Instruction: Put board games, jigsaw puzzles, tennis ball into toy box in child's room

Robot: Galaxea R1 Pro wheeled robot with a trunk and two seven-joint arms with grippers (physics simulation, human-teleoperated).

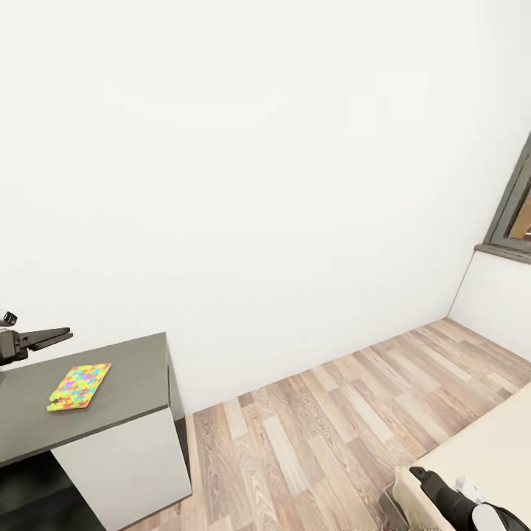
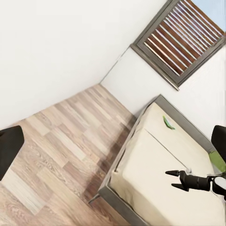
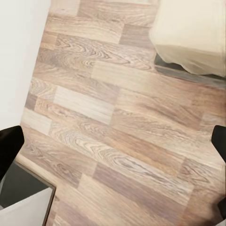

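While raised, left gripper (image 1: 63,336) overhangs table (image 1: 140,361).

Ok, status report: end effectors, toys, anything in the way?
Left end effector open, empty. Right end effector open, near bed. One jigsaw puzzle on table, nothing on it.
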